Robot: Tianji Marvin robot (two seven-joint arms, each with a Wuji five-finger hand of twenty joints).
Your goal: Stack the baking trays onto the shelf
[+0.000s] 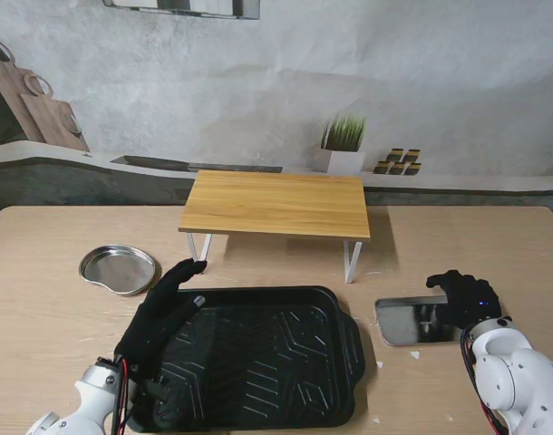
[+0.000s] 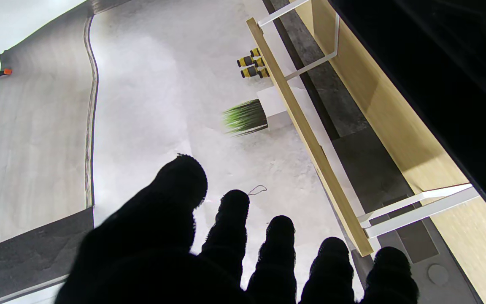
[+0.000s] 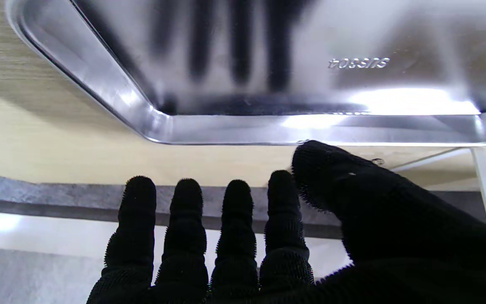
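**Trays on the bench, shelf bare**

The big black ridged baking tray (image 1: 258,358) is seen on the bench (image 1: 59,245), near the wooden shelf with white legs (image 1: 276,204). The left hand (image 1: 159,313) is held spread over its left edge, holding nothing. The right hand (image 1: 465,299) is held spread over the shiny rectangular metal tray (image 1: 408,322). A round metal pan (image 1: 118,269) is seen on the left.
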